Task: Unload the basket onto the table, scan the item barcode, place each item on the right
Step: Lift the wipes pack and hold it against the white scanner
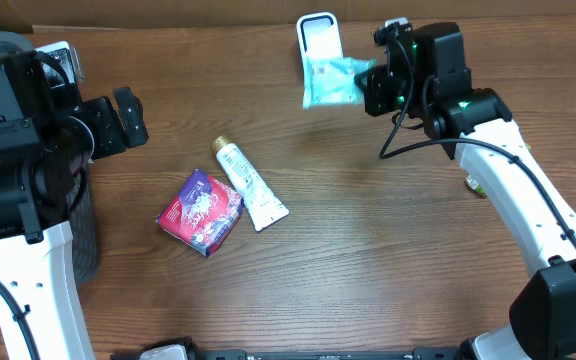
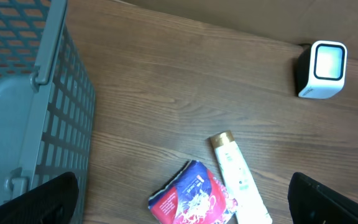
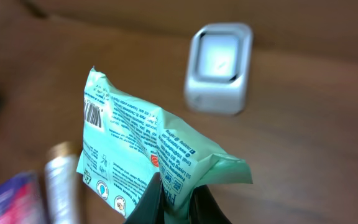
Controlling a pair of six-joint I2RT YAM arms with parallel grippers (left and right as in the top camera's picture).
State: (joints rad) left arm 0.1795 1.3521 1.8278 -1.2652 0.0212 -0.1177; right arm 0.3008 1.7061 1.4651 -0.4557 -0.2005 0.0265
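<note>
My right gripper (image 3: 178, 200) is shut on a mint-green packet (image 3: 148, 152) and holds it up off the table, its printed side with a barcode at the upper left facing the wrist camera. From overhead the packet (image 1: 333, 80) hangs just in front of the white scanner (image 1: 319, 38), with the right gripper (image 1: 373, 85) beside it. In the right wrist view the scanner (image 3: 219, 65) stands beyond the packet. My left gripper (image 2: 182, 199) is open, high over the table, nothing between its fingers.
A red and blue pouch (image 1: 200, 211) and a white tube with a gold cap (image 1: 249, 184) lie side by side left of centre. A grey mesh basket (image 2: 23, 99) stands at the left edge. A small object (image 1: 475, 186) lies under the right arm.
</note>
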